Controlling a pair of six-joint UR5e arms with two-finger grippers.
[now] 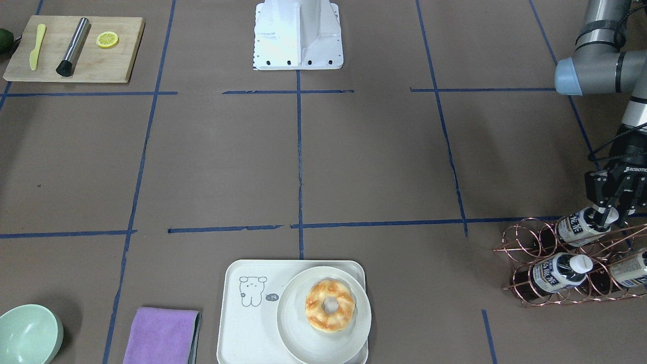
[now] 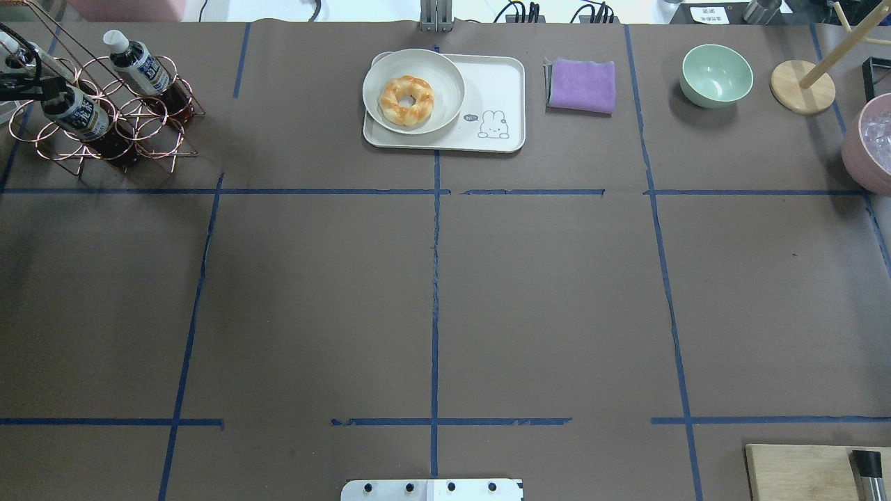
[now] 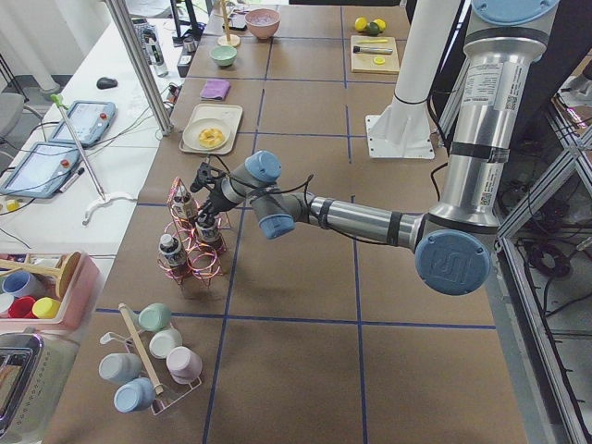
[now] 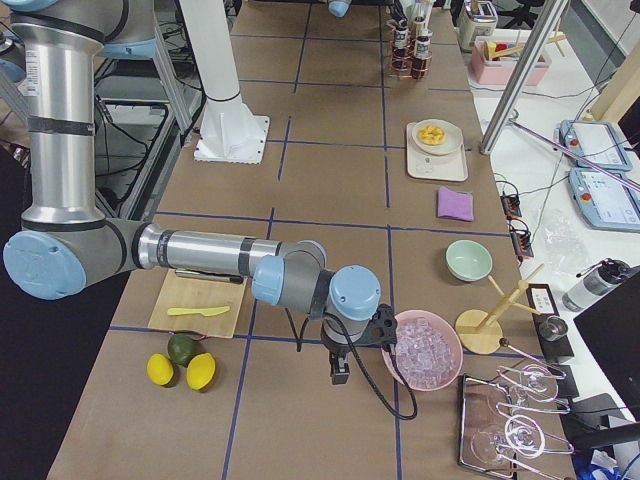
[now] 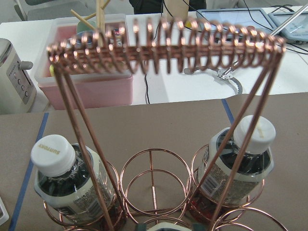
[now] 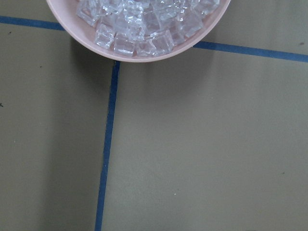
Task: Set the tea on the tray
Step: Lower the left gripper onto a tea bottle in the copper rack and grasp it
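Three tea bottles lie in a copper wire rack. The top tea has its white cap between the fingers of my left gripper, which press against both sides of the cap. It also shows in the overhead view, with the left gripper at the table's far left corner. The two lower bottles show in the left wrist view. The cream tray lies mid-table at the far edge, also in the overhead view. My right gripper hangs beside a pink ice bowl; it is open.
A round plate with a donut fills half the tray. A purple cloth and a green bowl lie beside it. A wooden board carries a knife, muddler and lemon slice. The pink ice bowl stands at the right.
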